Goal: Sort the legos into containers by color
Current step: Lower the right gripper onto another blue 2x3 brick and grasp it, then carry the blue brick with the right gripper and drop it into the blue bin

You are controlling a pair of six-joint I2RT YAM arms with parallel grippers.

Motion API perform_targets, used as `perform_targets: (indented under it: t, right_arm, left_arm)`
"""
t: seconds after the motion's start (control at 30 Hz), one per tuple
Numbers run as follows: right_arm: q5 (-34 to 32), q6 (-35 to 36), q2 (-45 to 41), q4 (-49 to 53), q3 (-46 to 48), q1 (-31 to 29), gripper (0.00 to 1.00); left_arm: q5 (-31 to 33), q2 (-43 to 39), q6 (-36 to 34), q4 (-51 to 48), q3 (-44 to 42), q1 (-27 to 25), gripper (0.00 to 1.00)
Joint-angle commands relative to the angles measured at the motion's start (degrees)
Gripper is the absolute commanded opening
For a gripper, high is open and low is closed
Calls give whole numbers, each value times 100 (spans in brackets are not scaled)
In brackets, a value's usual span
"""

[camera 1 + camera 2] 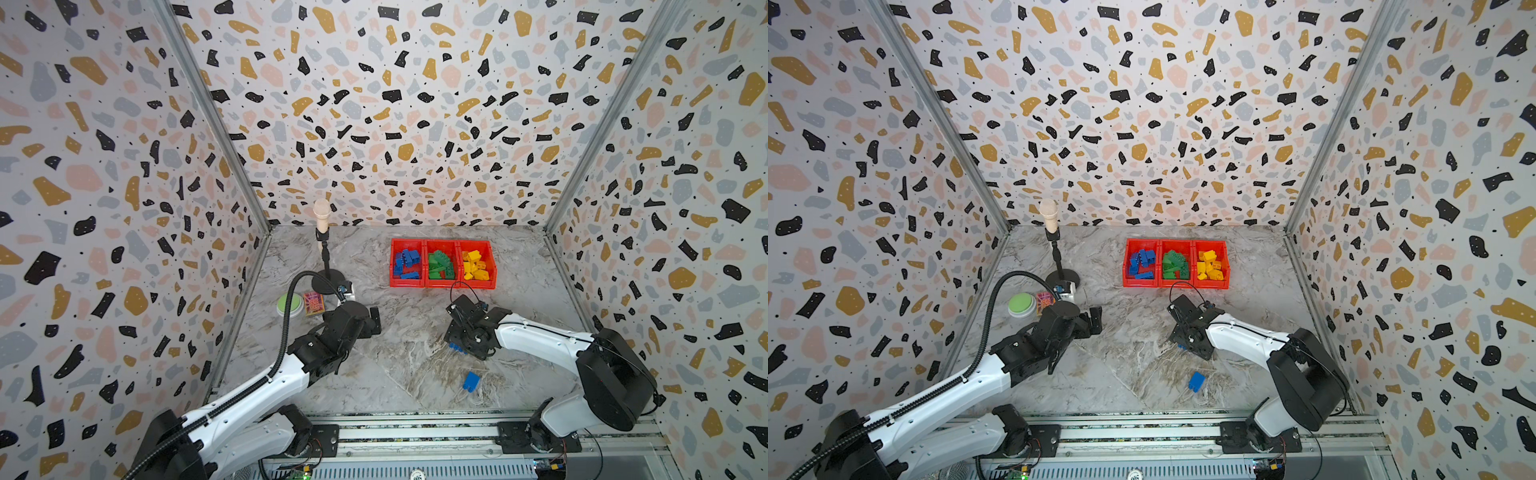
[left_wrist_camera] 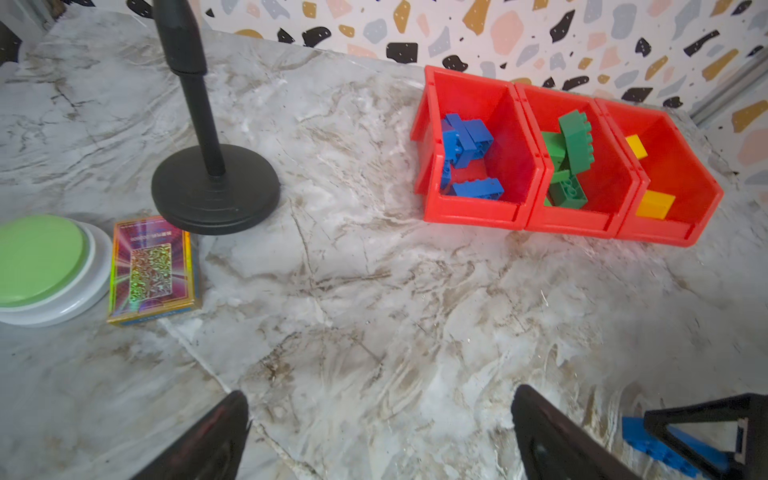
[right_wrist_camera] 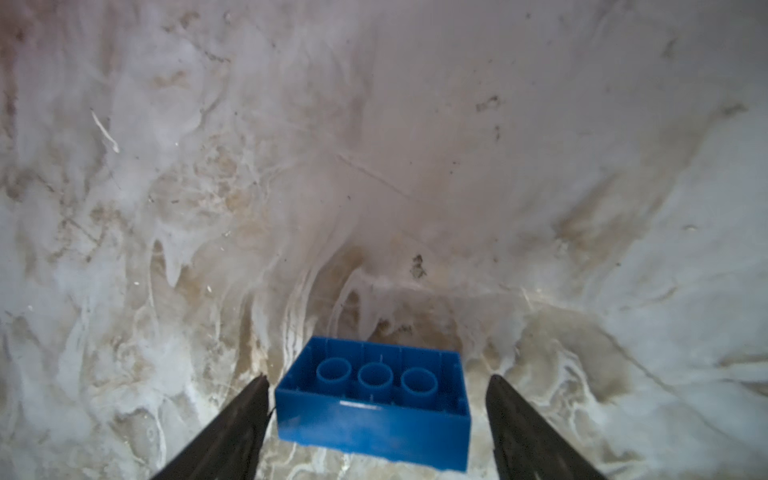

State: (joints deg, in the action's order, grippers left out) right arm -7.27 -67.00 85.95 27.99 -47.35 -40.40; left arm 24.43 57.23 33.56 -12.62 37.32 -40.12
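A long blue lego (image 3: pixel 374 409) lies on its long side on the marble table, its hollow underside facing the back. My right gripper (image 3: pixel 378 380) is open and straddles it, one finger close to its end and the other a small gap away. Both top views show only a sliver of this lego (image 1: pixel 456 347) (image 1: pixel 1182 346) under the gripper. A second blue lego (image 1: pixel 471 381) (image 1: pixel 1196 381) lies nearer the front. The three red containers (image 1: pixel 442 285) (image 2: pixel 473 216) hold blue, green and yellow legos, left to right. My left gripper (image 2: pixel 380 392) (image 1: pixel 372 322) hangs open over bare table.
A black microphone stand (image 1: pixel 328 282) rises at the back left. A green button (image 1: pixel 289 305) and a small patterned box (image 1: pixel 313 302) sit beside its base. Patterned walls close in three sides. The arms' mounting rail (image 1: pixel 415 432) runs along the front edge.
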Motion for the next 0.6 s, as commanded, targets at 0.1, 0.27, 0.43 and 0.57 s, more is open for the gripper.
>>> perform_targets:
  t: [0.1,0.27,0.43,0.57]
  right_arm:
    - [54,717,498,179,-522,41,74]
    - [246,948,764,194,-654,8,71]
    - [270,1178,874,403,-950,-39,54]
    - [261,1469,927,578,-1548,-35,53]
  left_arm:
    - [-151,58,-139,449,-19,153,100]
    - [-20,-29,2,403,-110,162,100]
    - [178,-364,139,249,-272,221,100]
    - [277,-552,181,104,-330,276,100]
